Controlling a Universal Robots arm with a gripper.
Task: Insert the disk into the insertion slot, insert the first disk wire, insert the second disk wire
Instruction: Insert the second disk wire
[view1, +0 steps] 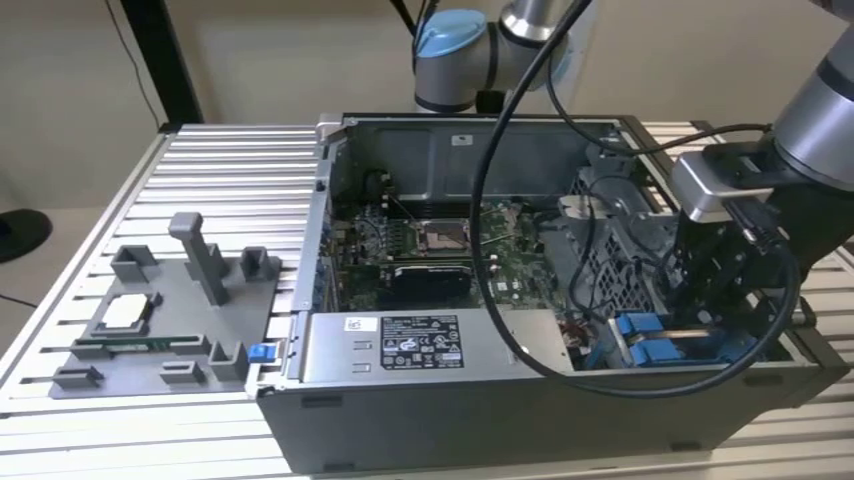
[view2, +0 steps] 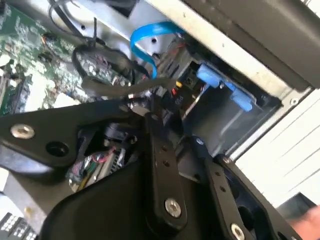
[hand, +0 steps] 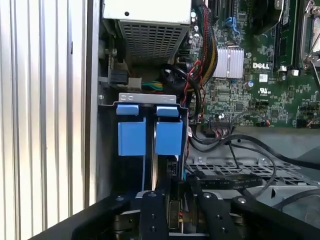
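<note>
A Universal Robots arm reaches down into an open computer case (view1: 534, 420) lying on its side on a slatted aluminium table (view1: 220, 170). Its gripper (view1: 714, 310) is lowered into the corner of the case that sits toward the exterior view's right. Just in front of the gripper (hand: 175, 202) in the first wrist view is the insertion slot (hand: 147, 99), a grey metal bay inside the case wall. Two bright blue carrier ends (hand: 168, 134) sit side by side in it. The disk appears to be seated there, but its metal body is hidden and which blue end is its own cannot be told. Whether the gripper is closed on anything cannot be told either. Bundled black, red and yellow wires (hand: 197, 75) run inside the case between the bay and the green motherboard (hand: 250, 85), which carries small white printed marks. A blue ribbon cable (view2: 145, 35) loops inside the case near the bay in the second wrist view. The grey power-supply box (view1: 420, 345) lies along the near wall of the case and bears a white sticker with fine print. A grey parts fixture (view1: 160, 330) rests outside the case, toward the exterior view's left.
</note>
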